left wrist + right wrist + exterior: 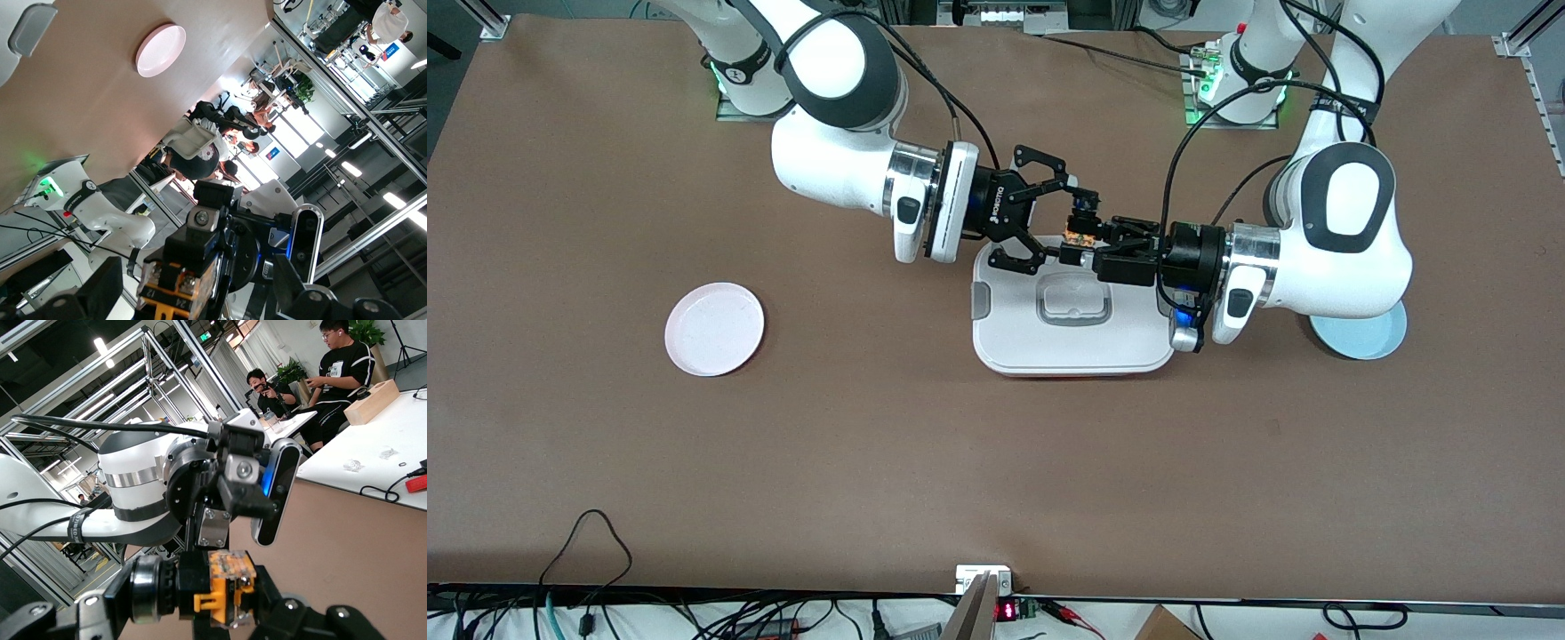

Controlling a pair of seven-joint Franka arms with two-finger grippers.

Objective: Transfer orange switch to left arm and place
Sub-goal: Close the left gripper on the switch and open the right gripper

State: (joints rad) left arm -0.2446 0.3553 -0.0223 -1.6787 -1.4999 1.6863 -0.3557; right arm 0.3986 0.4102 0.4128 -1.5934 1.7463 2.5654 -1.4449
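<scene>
The orange switch [1079, 236] hangs in the air over the edge of the box [1076, 342] nearest the arms' bases. My right gripper [1073, 225] is shut on it end to end, one finger at the black cap and one at the orange terminal end, as the right wrist view shows [227, 590]. My left gripper [1089, 251] faces it from the left arm's end. Its fingers stand open on either side of the switch [180, 283] with a gap on each side. The box is white with a grey lid handle and lies on the table under both grippers.
A pink plate [714, 329] lies toward the right arm's end of the table and also shows in the left wrist view [161, 49]. A light blue plate [1369, 338] lies partly under the left arm's wrist.
</scene>
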